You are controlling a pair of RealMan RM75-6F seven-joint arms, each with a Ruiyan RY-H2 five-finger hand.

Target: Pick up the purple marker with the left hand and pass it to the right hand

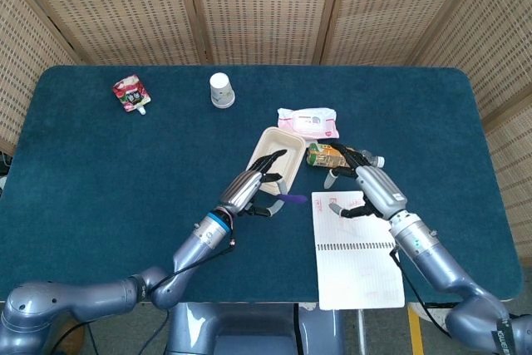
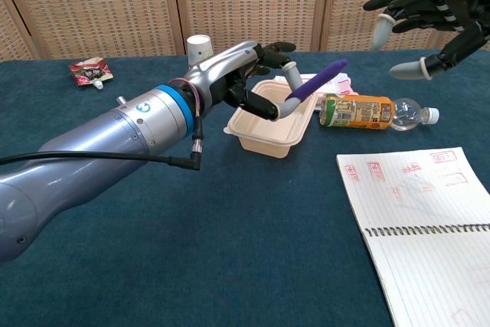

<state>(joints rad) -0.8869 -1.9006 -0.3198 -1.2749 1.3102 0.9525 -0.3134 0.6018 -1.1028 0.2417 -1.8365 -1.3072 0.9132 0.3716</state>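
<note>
We are finding the left hand (image 2: 249, 74) holding the purple marker (image 2: 315, 82) pinched between thumb and a finger, lifted clear of the table (image 1: 100, 172) and hanging over the near edge of the beige tray (image 2: 268, 129); in the head view the marker (image 1: 290, 199) is pointing toward the right hand (image 1: 366, 191), with a gap between its tip and that hand. We are seeing the right hand (image 2: 429, 24) holding nothing, its fingers spread wide, raised above the juice bottle (image 2: 367, 111) and the top edge of the spiral notebook (image 2: 421, 212). Open blue tabletop is lying across the whole left half and along the near edge in front of the left arm; the only objects there, a red pouch (image 1: 130, 94) and a white cup (image 1: 221, 89), are sitting well apart near the far edge. The stretch between the two hands is crowded by the tray, the bottle and a pink wipes pack (image 1: 308, 122) just beyond them. In the chest view the notebook is running off the bottom and right edges and the right arm is cut off. The left hand is covering part of the tray in the head view, and the marker's rear end is hidden inside the grip. We cannot read the bottle's label.
</note>
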